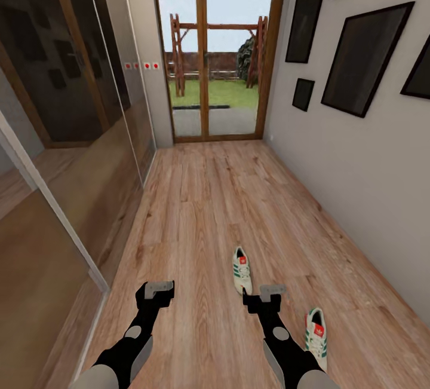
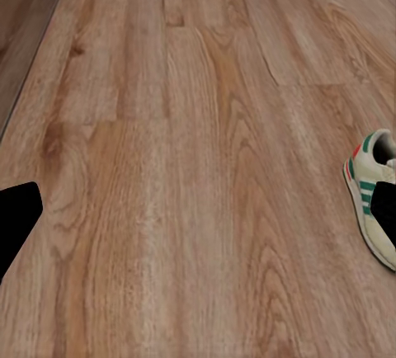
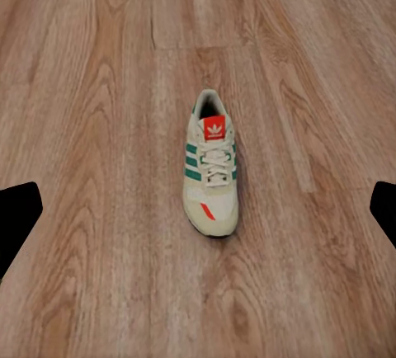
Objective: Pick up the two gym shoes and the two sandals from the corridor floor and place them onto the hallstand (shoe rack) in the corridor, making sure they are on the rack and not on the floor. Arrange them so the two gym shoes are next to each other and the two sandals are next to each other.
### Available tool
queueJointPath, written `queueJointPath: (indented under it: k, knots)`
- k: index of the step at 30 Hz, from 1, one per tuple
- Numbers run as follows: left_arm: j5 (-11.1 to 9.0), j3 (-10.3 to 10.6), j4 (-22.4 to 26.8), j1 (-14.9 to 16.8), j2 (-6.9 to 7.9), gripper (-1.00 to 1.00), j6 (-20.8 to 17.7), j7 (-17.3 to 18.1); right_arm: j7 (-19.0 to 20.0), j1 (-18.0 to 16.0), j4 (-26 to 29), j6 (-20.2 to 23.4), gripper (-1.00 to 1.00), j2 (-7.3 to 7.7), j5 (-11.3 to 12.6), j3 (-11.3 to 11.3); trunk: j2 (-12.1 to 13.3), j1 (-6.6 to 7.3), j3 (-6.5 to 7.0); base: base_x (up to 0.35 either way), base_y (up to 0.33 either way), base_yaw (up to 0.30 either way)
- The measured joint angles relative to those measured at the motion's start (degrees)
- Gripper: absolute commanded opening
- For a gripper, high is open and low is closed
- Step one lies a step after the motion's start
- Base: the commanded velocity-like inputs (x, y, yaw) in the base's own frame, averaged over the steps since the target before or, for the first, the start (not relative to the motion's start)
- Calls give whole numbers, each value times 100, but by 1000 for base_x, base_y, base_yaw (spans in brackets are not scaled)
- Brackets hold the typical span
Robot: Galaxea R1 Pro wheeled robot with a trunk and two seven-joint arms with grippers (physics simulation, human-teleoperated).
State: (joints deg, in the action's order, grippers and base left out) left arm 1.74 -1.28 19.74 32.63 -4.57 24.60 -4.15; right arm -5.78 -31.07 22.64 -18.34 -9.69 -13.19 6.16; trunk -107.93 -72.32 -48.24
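Both arms reach low over the corridor floor [image 1: 203,198]: the left gripper [image 1: 156,291] and right gripper [image 1: 267,294] hang spread wide, holding nothing. One gym shoe [image 1: 242,269] lies on the planks just ahead of the right gripper, centred between its fingers in the right wrist view; the second gym shoe [image 1: 316,330] lies beside the right forearm. Judging by this, nothing is racked yet; all four placements remain.

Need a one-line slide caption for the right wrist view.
Right wrist camera: one gym shoe lying upright on the corridor floor, centred between the open right gripper's fingertips.
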Motion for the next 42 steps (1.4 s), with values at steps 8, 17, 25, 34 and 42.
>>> queueJointPath:
  k: [8,17,25,34,42]
  knots:
    - [0,3,0,1,2,100,0,-8,-1,0,0,-1,100,7,0,-2,0,0,0,324,71,-3]
    - [0,7,-2,0,16,100,2,-19,-1,1,2,-1,100,9,0,0,0,0,0,326,81,-151]
    - [0,8,-1,0,20,100,10,-40,-1,1,2,-1,100,9,0,2,0,0,0,295,175,-184]
    - [0,8,0,0,18,100,9,-43,-1,0,1,-2,100,9,0,2,0,-2,0,207,172,-36]
    - [0,8,0,1,20,100,9,-43,-1,0,5,-2,100,9,-1,2,0,-2,0,123,143,-6]
